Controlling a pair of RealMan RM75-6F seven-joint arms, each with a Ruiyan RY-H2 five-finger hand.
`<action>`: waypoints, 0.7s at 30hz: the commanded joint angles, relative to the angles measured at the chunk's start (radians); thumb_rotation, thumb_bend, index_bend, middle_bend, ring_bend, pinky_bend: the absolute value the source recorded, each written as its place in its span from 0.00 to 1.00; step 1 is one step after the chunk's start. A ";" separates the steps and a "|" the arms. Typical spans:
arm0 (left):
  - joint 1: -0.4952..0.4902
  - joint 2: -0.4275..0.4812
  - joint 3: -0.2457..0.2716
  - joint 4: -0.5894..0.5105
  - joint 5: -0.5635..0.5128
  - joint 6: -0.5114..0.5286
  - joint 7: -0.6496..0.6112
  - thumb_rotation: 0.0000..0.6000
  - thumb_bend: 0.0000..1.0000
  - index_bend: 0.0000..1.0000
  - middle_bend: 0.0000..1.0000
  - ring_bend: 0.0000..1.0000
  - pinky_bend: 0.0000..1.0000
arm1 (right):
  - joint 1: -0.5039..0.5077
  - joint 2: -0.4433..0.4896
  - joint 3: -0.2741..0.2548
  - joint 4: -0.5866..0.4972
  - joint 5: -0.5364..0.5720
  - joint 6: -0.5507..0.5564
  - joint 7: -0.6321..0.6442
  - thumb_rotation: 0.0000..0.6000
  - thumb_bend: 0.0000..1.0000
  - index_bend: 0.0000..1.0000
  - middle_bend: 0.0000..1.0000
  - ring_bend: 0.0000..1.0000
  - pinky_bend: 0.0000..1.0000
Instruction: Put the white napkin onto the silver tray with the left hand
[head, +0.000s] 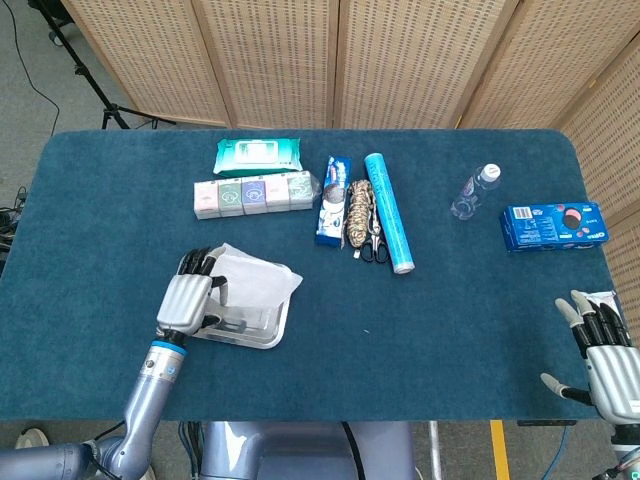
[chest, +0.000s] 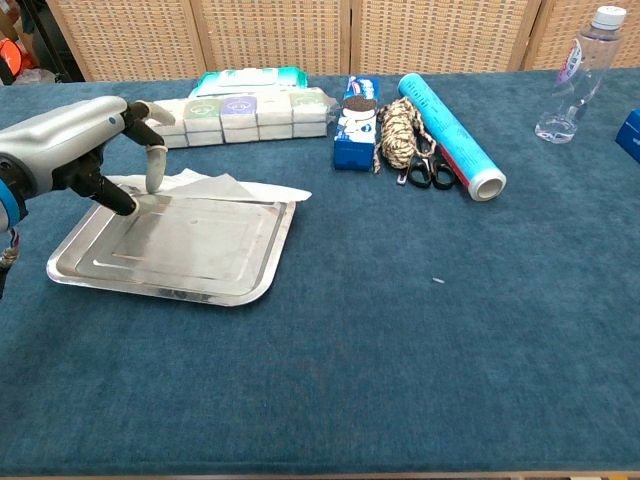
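Observation:
The white napkin (head: 256, 281) lies spread over the far part of the silver tray (head: 247, 329), its far corner hanging past the tray's rim. In the chest view the napkin (chest: 215, 189) drapes across the tray's (chest: 170, 262) back edge. My left hand (head: 190, 300) hovers over the tray's left side; its thumb and fingers (chest: 153, 170) pinch the napkin's near-left corner. My right hand (head: 606, 356) stays at the table's front right corner, fingers apart and holding nothing.
Along the back sit a green wipes pack (head: 258, 155), a row of tissue packs (head: 255, 192), an Oreo cookie box (head: 334, 200), a rope bundle with scissors (head: 360, 218) and a blue roll (head: 388, 212). A water bottle (head: 475, 192) and a blue cookie box (head: 552, 225) stand at right.

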 joint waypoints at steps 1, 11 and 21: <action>-0.001 -0.015 -0.002 -0.042 -0.066 0.027 0.074 1.00 0.47 0.88 0.15 0.00 0.00 | 0.000 0.000 0.000 0.000 -0.001 0.001 0.001 1.00 0.00 0.04 0.00 0.00 0.00; -0.004 -0.010 0.006 -0.143 -0.160 0.112 0.231 1.00 0.48 0.88 0.15 0.00 0.00 | -0.005 0.002 -0.005 0.000 -0.018 0.013 0.008 1.00 0.00 0.04 0.00 0.00 0.00; -0.010 0.018 0.011 -0.219 -0.229 0.159 0.325 1.00 0.48 0.88 0.15 0.00 0.00 | -0.007 0.004 -0.006 0.005 -0.024 0.018 0.021 1.00 0.00 0.04 0.00 0.00 0.00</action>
